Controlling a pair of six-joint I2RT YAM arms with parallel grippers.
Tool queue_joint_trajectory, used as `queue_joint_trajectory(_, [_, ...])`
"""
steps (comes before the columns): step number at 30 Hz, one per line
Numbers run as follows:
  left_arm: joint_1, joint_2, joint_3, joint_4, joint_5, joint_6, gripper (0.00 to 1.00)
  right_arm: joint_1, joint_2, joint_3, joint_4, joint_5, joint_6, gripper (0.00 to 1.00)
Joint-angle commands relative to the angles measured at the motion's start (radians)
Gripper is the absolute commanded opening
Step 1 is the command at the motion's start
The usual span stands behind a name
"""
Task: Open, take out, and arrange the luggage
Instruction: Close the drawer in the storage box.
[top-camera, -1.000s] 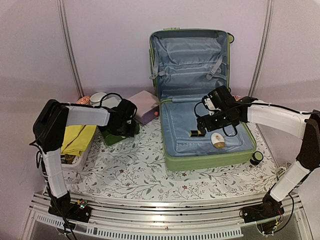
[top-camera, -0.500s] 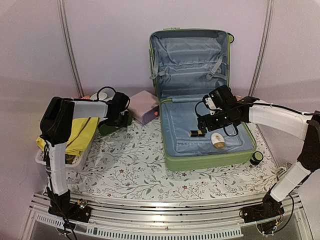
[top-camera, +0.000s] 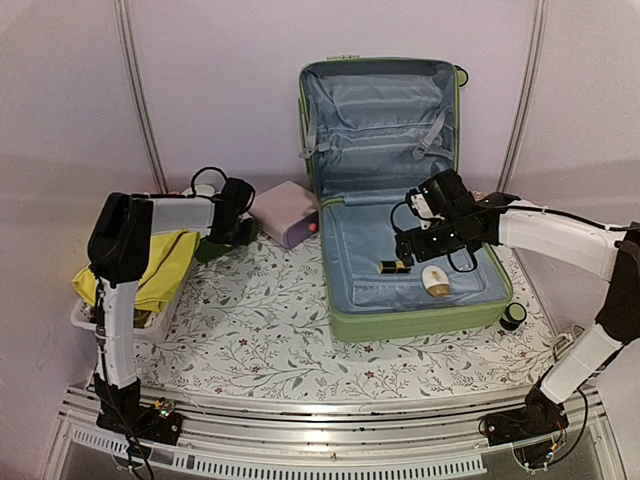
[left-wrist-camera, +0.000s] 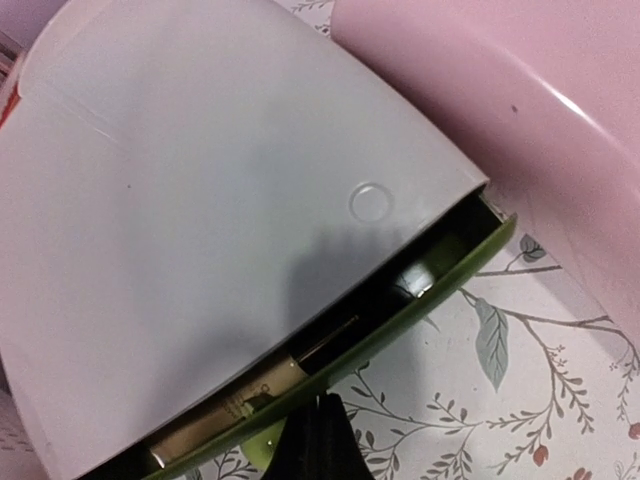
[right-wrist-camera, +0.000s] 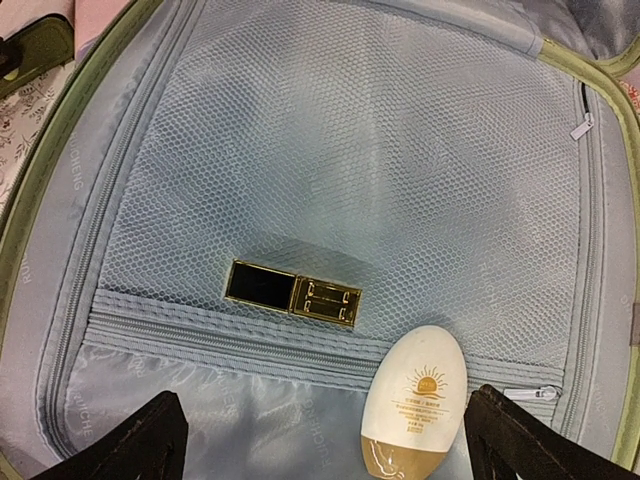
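Note:
The light-green luggage (top-camera: 345, 325) lies open on the table, its lid (top-camera: 380, 110) upright against the back wall. On its grey-blue lining (right-wrist-camera: 360, 130) lie a black-and-gold lipstick (right-wrist-camera: 293, 289) and a white oval sunscreen bottle (right-wrist-camera: 414, 400); both also show in the top view, the lipstick (top-camera: 392, 266) and the bottle (top-camera: 435, 280). My right gripper (right-wrist-camera: 325, 450) hovers open just above them, holding nothing; in the top view (top-camera: 428, 260) it is over the suitcase base. My left gripper (left-wrist-camera: 320, 440) is shut, its tips against the green front (left-wrist-camera: 420, 305) of the white drawer box (left-wrist-camera: 200, 200), whose drawer is slightly ajar.
A pink case (top-camera: 287, 212) lies between the drawer box (top-camera: 205, 245) and the suitcase. A white basket (top-camera: 110, 322) with yellow cloth (top-camera: 160, 265) stands at the left edge. A black suitcase wheel (top-camera: 513, 316) sticks out at the right front.
My left gripper has moved back and to the left, and the green drawer has gone with it towards the white box. The right arm has barely moved.

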Motion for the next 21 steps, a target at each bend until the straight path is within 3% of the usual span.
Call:
queue_joint_trajectory(1, [0.002,-0.049,-0.012,0.003,0.071,0.009,0.0,0.001,-0.035,-0.002,-0.004,0.003,0.004,0.99])
queue_joint_trajectory(5, [-0.033,-0.143,-0.096,0.079,0.21,0.019,0.15,0.001,-0.035,-0.004,0.007,-0.009,0.007,0.99])
queue_joint_trajectory(10, [-0.09,-0.196,-0.122,0.171,0.377,0.074,0.53,0.002,-0.033,-0.002,0.012,-0.021,0.007,0.99])
queue_joint_trajectory(15, [-0.149,-0.148,-0.05,0.175,0.347,0.213,0.72,0.001,-0.042,-0.009,0.009,-0.026,0.009,0.99])
queue_joint_trajectory(18, [-0.163,-0.074,0.021,0.153,0.33,0.295,0.97,0.001,-0.051,-0.015,0.008,-0.028,0.01,0.99])
queue_joint_trajectory(21, [-0.165,0.0,0.113,0.108,0.317,0.347,0.98,0.001,-0.056,-0.014,0.005,-0.026,0.007,0.99])
